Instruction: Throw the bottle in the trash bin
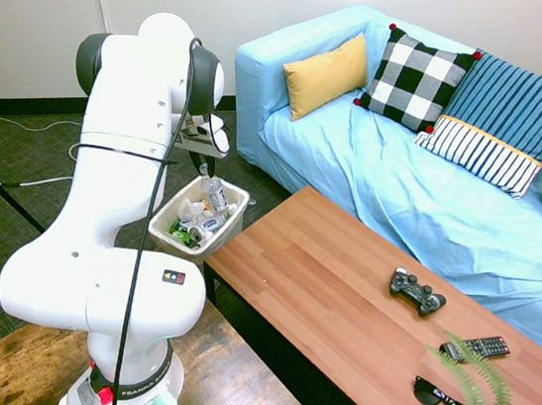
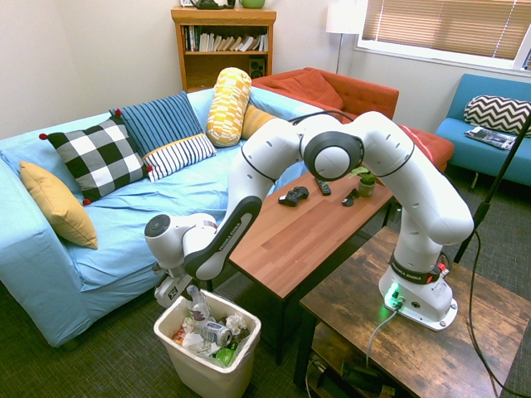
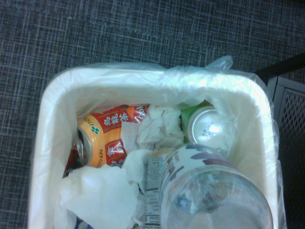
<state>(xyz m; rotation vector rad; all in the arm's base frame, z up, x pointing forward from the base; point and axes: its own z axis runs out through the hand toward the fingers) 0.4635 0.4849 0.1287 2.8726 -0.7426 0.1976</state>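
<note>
Clear plastic of the bottle [image 3: 217, 198] fills the near part of my wrist view, its printed label reaching down among the rubbish. My end effector [image 1: 210, 168] is closed around the bottle's upper end, so it hangs tilted below me, its lower part already inside the rim of the trash bin [image 2: 217, 381]. Directly beneath me sit crumpled tissue [image 3: 102, 195], an orange and red can [image 3: 102, 138] and a pale can end [image 3: 208, 126]; the worktop [image 1: 312, 268] is off to one side of me and the light-blue sofa [image 2: 124, 240] to the other. I judge the bottle light, thin-walled and a little slippery: it would buckle under a hard squeeze, and the firmer neck just below the cap is the best hold. Opening gently should let it drop, though it could lean on the heap or catch the liner
</note>
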